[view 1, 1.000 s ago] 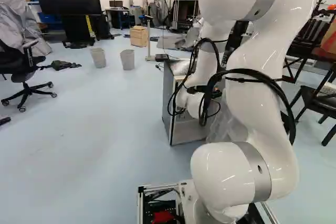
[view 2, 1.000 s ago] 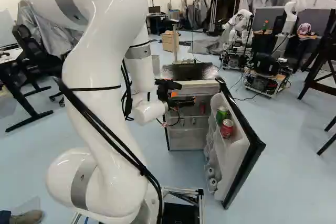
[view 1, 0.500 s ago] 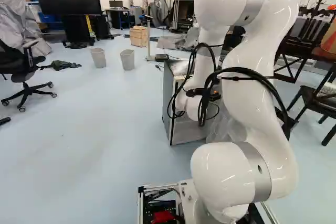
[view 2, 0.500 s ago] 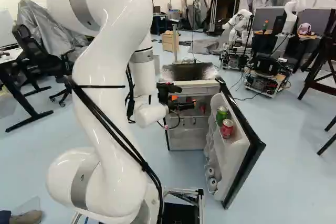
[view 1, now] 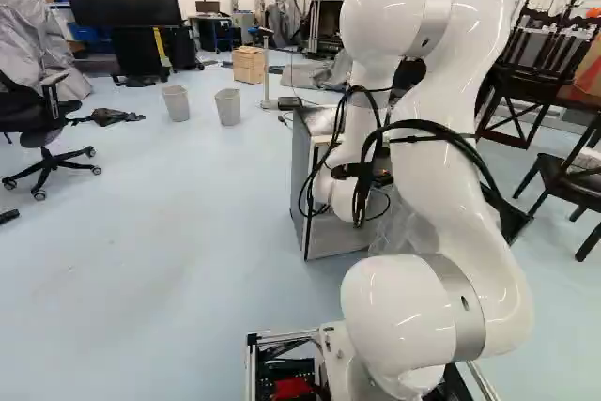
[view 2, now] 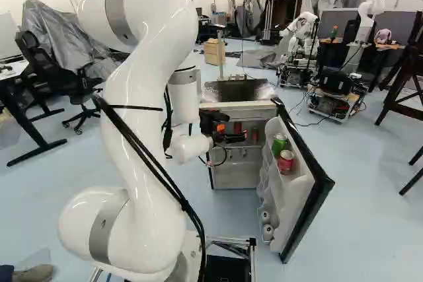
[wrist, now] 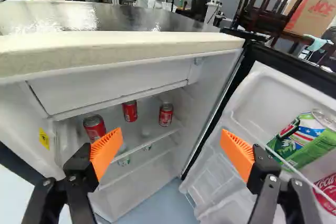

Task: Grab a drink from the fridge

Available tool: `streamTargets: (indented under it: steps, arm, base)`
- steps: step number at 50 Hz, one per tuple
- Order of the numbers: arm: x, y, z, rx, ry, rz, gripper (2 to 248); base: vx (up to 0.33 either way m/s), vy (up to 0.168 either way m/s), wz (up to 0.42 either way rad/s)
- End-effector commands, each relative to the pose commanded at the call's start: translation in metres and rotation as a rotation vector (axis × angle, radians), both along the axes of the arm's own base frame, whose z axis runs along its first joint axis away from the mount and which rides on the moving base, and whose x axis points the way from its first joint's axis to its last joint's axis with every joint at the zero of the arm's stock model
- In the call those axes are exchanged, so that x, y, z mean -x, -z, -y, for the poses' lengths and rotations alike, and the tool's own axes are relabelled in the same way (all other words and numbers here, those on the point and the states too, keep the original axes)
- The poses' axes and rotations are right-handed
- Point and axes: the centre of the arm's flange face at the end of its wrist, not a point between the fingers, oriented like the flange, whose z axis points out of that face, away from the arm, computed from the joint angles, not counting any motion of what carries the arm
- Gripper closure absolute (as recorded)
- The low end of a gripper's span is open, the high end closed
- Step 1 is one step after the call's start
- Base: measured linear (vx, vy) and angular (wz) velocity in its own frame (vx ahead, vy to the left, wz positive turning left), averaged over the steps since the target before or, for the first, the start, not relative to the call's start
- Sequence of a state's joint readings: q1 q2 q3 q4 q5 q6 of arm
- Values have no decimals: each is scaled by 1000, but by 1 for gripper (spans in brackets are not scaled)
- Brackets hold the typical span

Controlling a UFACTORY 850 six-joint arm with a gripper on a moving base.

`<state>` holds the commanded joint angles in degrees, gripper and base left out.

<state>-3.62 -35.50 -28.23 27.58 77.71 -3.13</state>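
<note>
In the right base view my gripper (view 2: pixel 232 137) is in front of the fridge (view 2: pixel 238 105), just below its top edge. In the wrist view the gripper (wrist: pixel 172 142) stands wide open, nothing between its orange pads. Beyond the fingers, inside the fridge, three red cans (wrist: pixel 94 127) (wrist: pixel 129 110) (wrist: pixel 166 114) stand on the upper shelf. Small green-and-white cans (wrist: pixel 124 161) show on the level below. The open door (wrist: pixel 252 90) is beside one finger and holds a green can (wrist: pixel 307 148) and a red can (wrist: pixel 328 188) in its rack.
The open door's dark edge (view 2: pixel 310 206) reaches toward the base on the arm's right side. White round items (view 2: pixel 267 230) lie in its lowest rack. Another robot (view 2: pixel 304 31) is farther back. Bins (view 1: pixel 228 107), an office chair (view 1: pixel 47 129) and dark wooden chairs (view 1: pixel 573 171) stand around.
My arm has come down, its elbow sinking in both base views, and the gripper now hangs lower in front of the fridge opening. The base and the fridge have stayed put.
</note>
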Motion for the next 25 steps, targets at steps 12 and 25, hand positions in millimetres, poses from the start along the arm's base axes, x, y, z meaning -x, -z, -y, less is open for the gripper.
streamTargets:
  steps: [12,25]
  arm:
    - [-1,14,0,-89,36,30,3]
    - [-3,29,0,-106,44,15,3]
  base:
    - [0,0,0]
    - [0,0,0]
